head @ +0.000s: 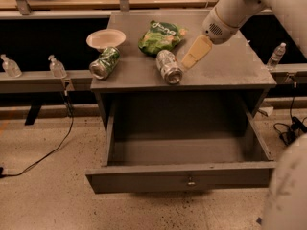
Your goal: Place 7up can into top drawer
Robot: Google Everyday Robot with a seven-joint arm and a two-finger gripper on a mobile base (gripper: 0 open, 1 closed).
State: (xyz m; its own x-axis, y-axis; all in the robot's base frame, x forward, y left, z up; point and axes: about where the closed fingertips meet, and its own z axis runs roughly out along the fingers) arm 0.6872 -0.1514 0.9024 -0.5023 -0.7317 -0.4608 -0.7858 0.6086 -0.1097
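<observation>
Camera view, left to right. Two small clear bottles [9,66] [56,67] stood on a grey ledge [33,78] to the left of the cabinet, with a dark cable [53,150] trailing across the floor below them. On the left part of the cabinet top [230,68] a white plate [106,38] sat near the rear. A darker green can [104,63] lay on its side just in front of the plate, close to the front left corner. A green snack bag [161,36] lay near the middle of the top.

The 7up can [169,66] lay on its side in front of the bag, its shiny round end towards the front edge, on the cabinet top and not in the drawer. The gripper [189,60], a cream wedge at the end of the white arm [235,8], was angled down and to the left. Its tip was just beside the can's right flank. It was parted, but whether it touched the can could not be told.

Below, the top drawer [144,178] was pulled fully out, its knob [191,181] at the centre of the front panel. Another clear bottle [277,55] stood at the far right.
</observation>
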